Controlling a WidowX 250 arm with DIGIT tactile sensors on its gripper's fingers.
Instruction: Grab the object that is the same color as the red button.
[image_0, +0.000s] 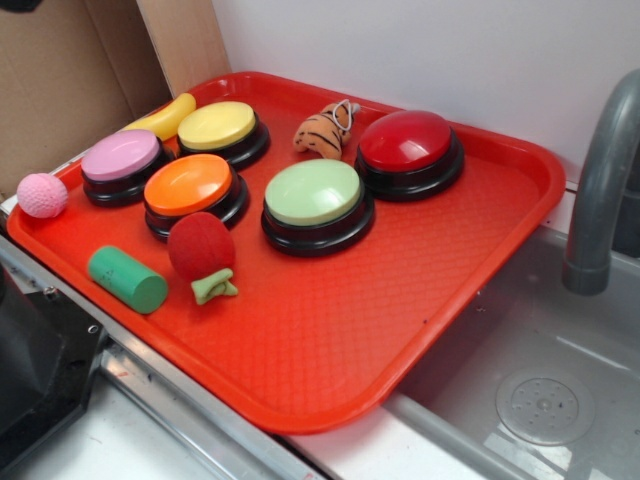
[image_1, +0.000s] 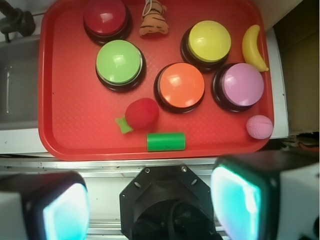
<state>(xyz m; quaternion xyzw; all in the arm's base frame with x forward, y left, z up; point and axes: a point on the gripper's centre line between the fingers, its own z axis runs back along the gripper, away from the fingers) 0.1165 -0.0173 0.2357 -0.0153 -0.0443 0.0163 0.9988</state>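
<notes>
On the tray (image_0: 480, 290), 5 dome buttons sat in a loose cluster, and the red button (image_0: 406, 141) stood at the far corner, nearest the faucet (image_0: 603, 180). It served only as the colour cue. The matching object, a fuzzy red toy (image_0: 200, 246) with a pale green tuft, lay at the near side of the tray, just in front of the orange button (image_0: 188, 186) and just beside the green cylinder (image_0: 127, 279). Its tuft pointed toward the tray's open middle.

From the wrist view, the tool (image_1: 150, 207) hung back over the counter edge, well short of the tray, with its 2 pads (image_1: 235, 200) spread wide and nothing between them. That high, withdrawn stance likely let the camera take in the whole tray before committing. The toy (image_1: 142, 112) sat slightly left of the tool's centreline, so I judged the next move to be a forward reach and descent. The cylinder (image_1: 166, 141) lay between tool and toy and could be nudged; the orange button (image_1: 180, 86) crowded the far side.
</notes>
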